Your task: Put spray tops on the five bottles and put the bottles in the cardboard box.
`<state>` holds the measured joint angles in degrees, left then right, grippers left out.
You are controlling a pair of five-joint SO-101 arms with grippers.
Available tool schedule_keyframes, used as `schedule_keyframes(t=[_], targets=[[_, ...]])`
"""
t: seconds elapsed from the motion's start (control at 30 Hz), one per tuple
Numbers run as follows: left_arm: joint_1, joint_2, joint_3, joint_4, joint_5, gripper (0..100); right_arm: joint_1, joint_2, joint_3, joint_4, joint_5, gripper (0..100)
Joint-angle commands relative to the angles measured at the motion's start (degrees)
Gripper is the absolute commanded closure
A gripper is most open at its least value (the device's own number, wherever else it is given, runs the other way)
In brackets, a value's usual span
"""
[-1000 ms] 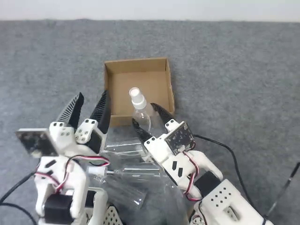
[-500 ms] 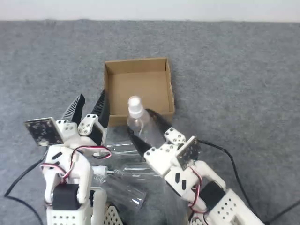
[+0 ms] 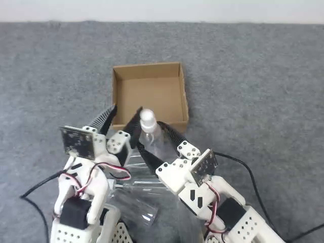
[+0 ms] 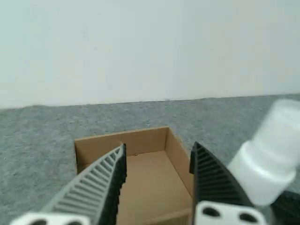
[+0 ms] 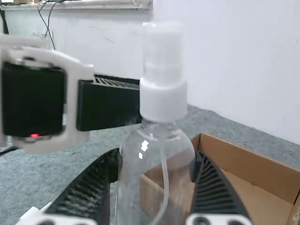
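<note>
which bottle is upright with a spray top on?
The bottle held in the right gripper, just in front of the cardboard box. The other bottles lie flat on the table.

The right end effector is gripping a clear spray bottle, cap uppermost, just in front of the cardboard box. The left end effector is hovering with fingers spread at the box's near wall. More clear bottles are lying on the grey bench, farther from the box.
</note>
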<state>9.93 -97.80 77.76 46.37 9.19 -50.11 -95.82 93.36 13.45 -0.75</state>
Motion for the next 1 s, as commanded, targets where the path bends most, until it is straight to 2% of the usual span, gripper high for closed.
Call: schedule_keyframes(t=[0.0,0.37,0.5,0.73,0.97], targets=[[4.2,-0.3,-0.8,2.1,-4.0,79,-0.8,-1.5,-0.1,0.2,0.4,91.6],[4.4,-0.3,-1.5,2.5,-4.4,79,-0.6,-1.5,0.1,0.8,2.4,91.6],[-0.4,-0.3,-2.2,2.4,-3.9,79,-0.6,-1.5,-0.4,3.5,2.5,91.6],[-8.4,-0.3,-3.3,2.0,2.3,79,-0.5,-1.5,-0.4,3.7,2.5,91.6],[-10.9,-0.3,-4.6,2.5,1.0,79,-0.3,-1.5,-0.2,3.8,2.5,91.6]])
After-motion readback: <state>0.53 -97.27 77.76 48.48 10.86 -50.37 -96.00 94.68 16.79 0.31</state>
